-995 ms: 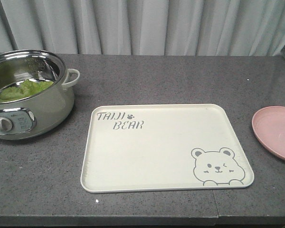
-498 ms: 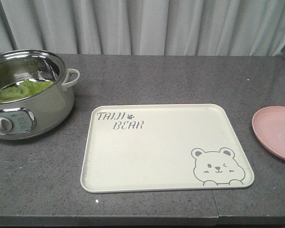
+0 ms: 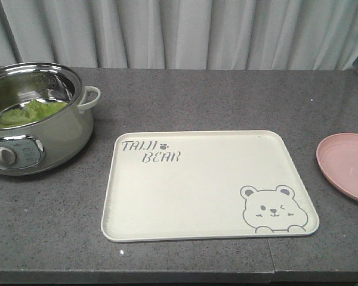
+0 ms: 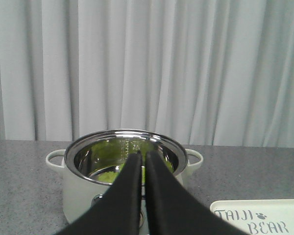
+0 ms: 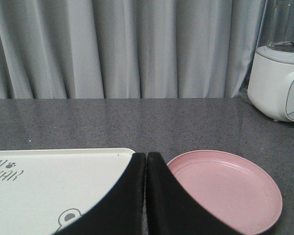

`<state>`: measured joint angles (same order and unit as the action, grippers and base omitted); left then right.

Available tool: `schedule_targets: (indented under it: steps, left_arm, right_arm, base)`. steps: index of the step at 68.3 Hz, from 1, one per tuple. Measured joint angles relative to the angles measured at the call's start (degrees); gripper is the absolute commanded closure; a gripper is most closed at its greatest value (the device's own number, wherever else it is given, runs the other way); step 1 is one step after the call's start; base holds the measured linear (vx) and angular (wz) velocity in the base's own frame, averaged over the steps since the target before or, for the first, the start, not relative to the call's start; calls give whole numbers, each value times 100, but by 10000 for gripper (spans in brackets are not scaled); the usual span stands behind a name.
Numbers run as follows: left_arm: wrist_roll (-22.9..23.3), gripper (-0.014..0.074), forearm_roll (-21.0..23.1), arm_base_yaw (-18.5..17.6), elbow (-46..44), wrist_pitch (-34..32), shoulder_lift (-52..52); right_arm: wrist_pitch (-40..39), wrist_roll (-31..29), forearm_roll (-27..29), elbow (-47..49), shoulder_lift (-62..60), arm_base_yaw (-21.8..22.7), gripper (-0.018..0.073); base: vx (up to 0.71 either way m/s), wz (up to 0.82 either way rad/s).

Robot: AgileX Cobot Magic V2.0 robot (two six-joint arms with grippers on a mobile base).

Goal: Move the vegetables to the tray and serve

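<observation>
Green lettuce vegetables (image 3: 31, 112) lie inside a steel-lined electric pot (image 3: 53, 134) at the left of the counter; in the left wrist view the vegetables (image 4: 110, 175) show inside the pot (image 4: 78, 188). The cream tray (image 3: 209, 185) with bear drawing lies bare in the middle. My left gripper (image 4: 142, 155) is shut and holds nothing, pointing at the pot from the near side. My right gripper (image 5: 146, 156) is shut with nothing in it, hovering between the tray (image 5: 49, 181) and the pink plate. Neither gripper shows in the front view.
A round pink plate (image 3: 349, 165) sits at the right counter edge, the plate (image 5: 225, 188) showing right of my right fingers. A white blender base (image 5: 279, 83) stands at the back right. Grey curtains hang behind the dark speckled counter (image 3: 215, 101).
</observation>
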<state>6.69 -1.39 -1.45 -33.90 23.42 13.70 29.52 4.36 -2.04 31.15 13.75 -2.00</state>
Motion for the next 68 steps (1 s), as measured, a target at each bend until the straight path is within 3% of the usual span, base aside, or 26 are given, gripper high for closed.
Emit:
schedule_targets:
  steps: [13,28,44,68]
  left_arm:
    - [0,603,0,0,-1195,521,1303]
    - [0,603,0,0,-1388,984,2314]
    - [0,603,0,0,-1388,1772,2573]
    - [0,603,0,0,-1388,1873,2573]
  right_arm:
    - [207,0,0,1008,1159,0,566]
    - [305,-5,-5,1197,2116,0,566]
    - [477,-5,-5,1191,2375,0,566]
    - [487,-5,5,1191,2375,0,564]
  base:
    - [0,0]
    - [0,0]
    - [0,0]
    - [0,0]
